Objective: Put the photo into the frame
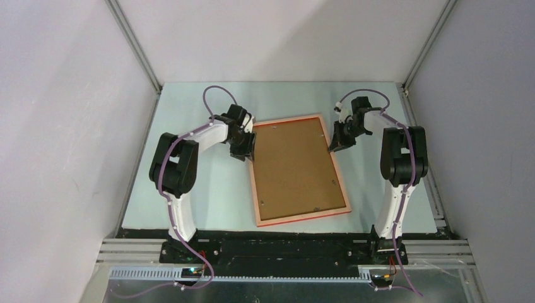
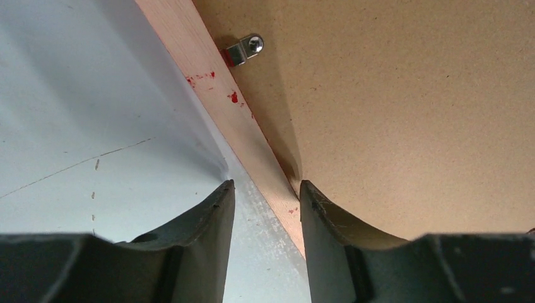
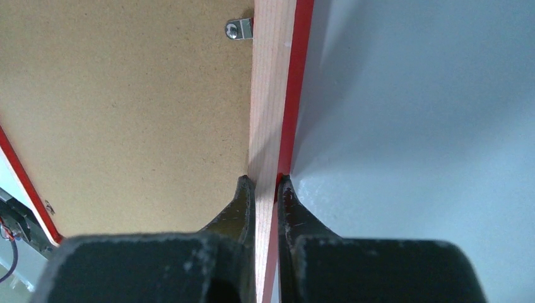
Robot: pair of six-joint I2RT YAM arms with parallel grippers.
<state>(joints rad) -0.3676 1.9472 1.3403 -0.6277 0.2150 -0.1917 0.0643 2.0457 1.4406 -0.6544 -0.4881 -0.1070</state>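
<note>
Lying back-up, the frame hides its red front excl. the outer edge, the backing board covers whatever's inside, & in both wrist views frame & board run off-view, w/ left gripper & right gripper cut off at btm.

Even, soft overhead light, faint shadows; wrist views sharp farther off, their near edges slightly blurred.

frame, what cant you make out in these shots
Photo: in no view; the backing board would hide it if it lies underneath.
Front of the frame: faces down on the table in the top view, only red edges show.
Left gripper: left wrist view, whether its fingers touch the rail is unclear.
</note>
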